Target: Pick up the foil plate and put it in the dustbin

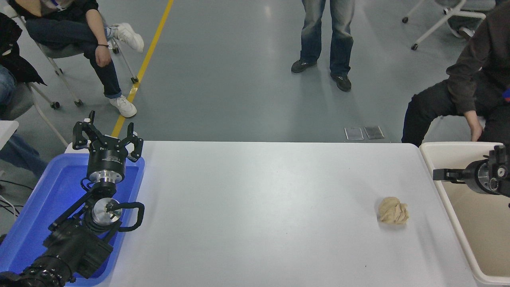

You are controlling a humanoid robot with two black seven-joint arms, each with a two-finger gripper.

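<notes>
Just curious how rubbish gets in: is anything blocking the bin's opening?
Nothing visible blocks the bin; only the right gripper hangs over its left rim. No foil plate shows.

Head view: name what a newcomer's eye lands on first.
The left gripper, fingers spread, is parked over the blue tray at lower left. A tan paper wad lies alone on the white table. At the right edge, the right gripper reaches over the beige dustbin.
</notes>
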